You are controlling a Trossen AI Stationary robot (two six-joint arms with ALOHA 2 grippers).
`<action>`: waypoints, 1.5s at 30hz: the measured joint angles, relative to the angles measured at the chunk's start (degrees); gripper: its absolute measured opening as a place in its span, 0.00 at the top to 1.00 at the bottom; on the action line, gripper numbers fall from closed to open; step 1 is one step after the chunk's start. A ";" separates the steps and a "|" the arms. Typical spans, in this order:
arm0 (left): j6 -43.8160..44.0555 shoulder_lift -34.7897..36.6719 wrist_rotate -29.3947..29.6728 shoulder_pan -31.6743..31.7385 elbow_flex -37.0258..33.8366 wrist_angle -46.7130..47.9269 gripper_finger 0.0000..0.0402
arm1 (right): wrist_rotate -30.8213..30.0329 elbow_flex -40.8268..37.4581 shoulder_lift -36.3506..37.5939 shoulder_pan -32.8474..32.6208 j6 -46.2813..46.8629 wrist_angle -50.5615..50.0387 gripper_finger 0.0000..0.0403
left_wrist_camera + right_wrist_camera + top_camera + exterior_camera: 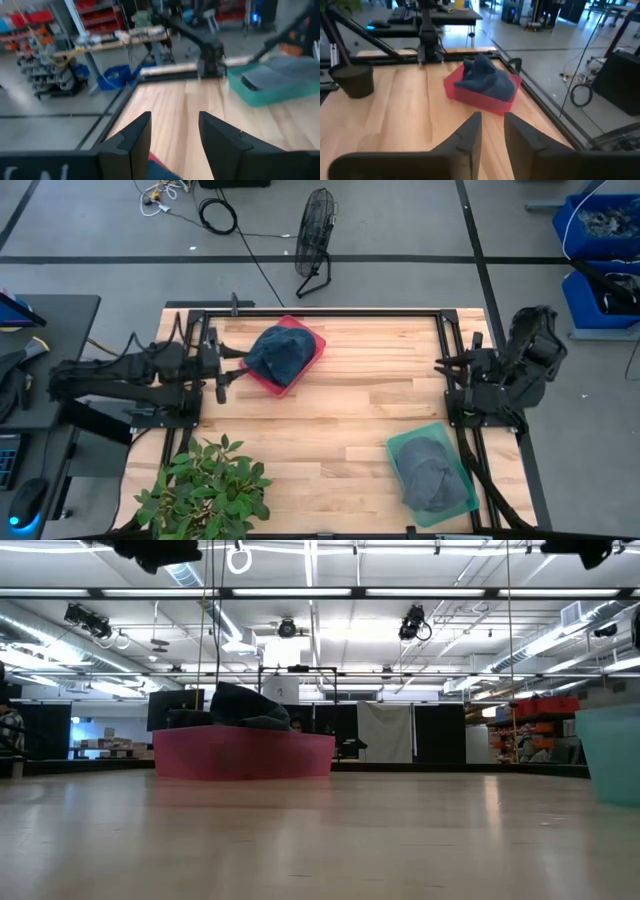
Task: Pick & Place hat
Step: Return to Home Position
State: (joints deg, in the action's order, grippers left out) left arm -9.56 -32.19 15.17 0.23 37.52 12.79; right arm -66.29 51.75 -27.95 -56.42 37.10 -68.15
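Observation:
A dark blue hat [278, 352] [485, 80] lies crumpled in a red tray [318, 340] [245, 755] at the table's far left. A grey hat [432, 478] [280, 72] lies flat in a teal tray [400, 445] [245, 92] at the near right. My left gripper [228, 370] [175, 132] hovers open just left of the red tray and holds nothing. My right gripper [445, 370] [492, 132] waits at the table's right edge, its fingers a little apart, pointing toward the red tray.
A potted plant [205, 490] [352, 80] stands at the near left corner. Bare wood [340, 410] lies between the two trays. A black frame rail [320, 310] runs along the table's far edge, and a floor fan [315, 240] stands beyond it.

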 joint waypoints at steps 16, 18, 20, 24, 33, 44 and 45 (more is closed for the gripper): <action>4.59 -1.50 -27.23 20.28 -8.29 -15.88 0.58 | 11.01 -18.92 10.26 4.66 -45.23 50.07 0.84; 5.42 -4.17 -33.47 23.04 -8.31 -17.20 0.58 | 11.67 -21.14 10.95 7.18 -48.42 53.09 0.84; 6.26 -7.34 -37.90 25.15 -8.31 -19.61 0.58 | 12.25 -22.64 11.94 10.33 -49.65 54.16 0.84; 6.05 -12.61 -39.40 28.38 -8.33 -27.14 0.58 | 18.94 -25.15 14.49 17.78 -49.87 55.41 0.84; 4.57 -17.83 -39.42 30.51 -8.32 -30.85 0.58 | 34.97 -34.77 17.53 33.92 -49.15 62.70 0.84; 5.04 -18.81 -39.44 30.47 -18.37 -50.12 0.58 | 45.84 -42.84 17.56 47.48 -45.15 68.92 0.84; 6.10 -18.81 -39.44 30.47 -20.57 -54.02 0.58 | 47.44 -43.30 17.56 48.51 -45.23 69.58 0.84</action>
State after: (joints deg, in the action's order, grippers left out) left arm -3.46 -51.00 -24.27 30.70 16.96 -41.23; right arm -18.85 8.45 -10.39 -7.91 -8.13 1.43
